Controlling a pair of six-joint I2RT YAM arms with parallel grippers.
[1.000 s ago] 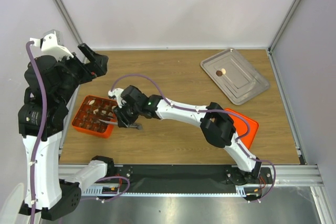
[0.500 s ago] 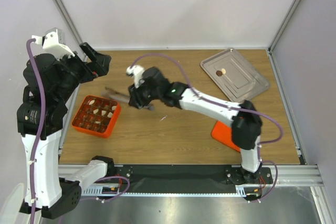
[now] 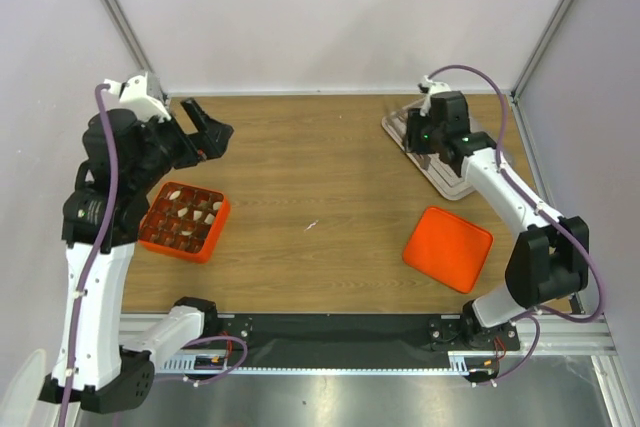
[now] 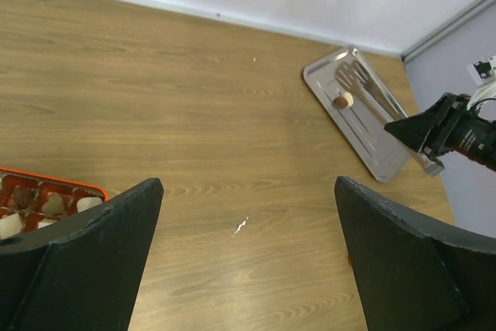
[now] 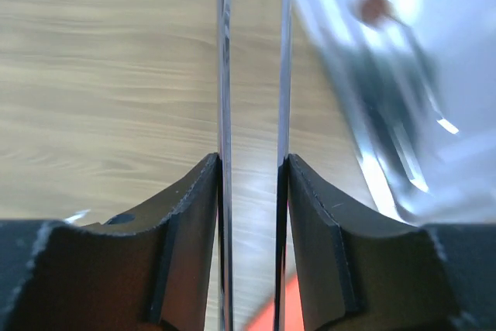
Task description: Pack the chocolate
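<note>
Chocolate pieces, dark brown and cream-white, fill cells of the orange gridded box at the left; they also show in the left wrist view. Two more pieces lie on the metal tray at the back right; one shows blurred in the right wrist view. My right gripper is shut on the thin metal tongs, whose tips hang over the tray. My left gripper is open and empty, raised behind the box.
An orange lid lies on the table at the front right. A small white scrap lies mid-table. White walls and metal frame posts close in the back and sides.
My right arm has swung with the tongs from the orange box across the table to the metal tray. My left gripper has shifted a little to the right.
</note>
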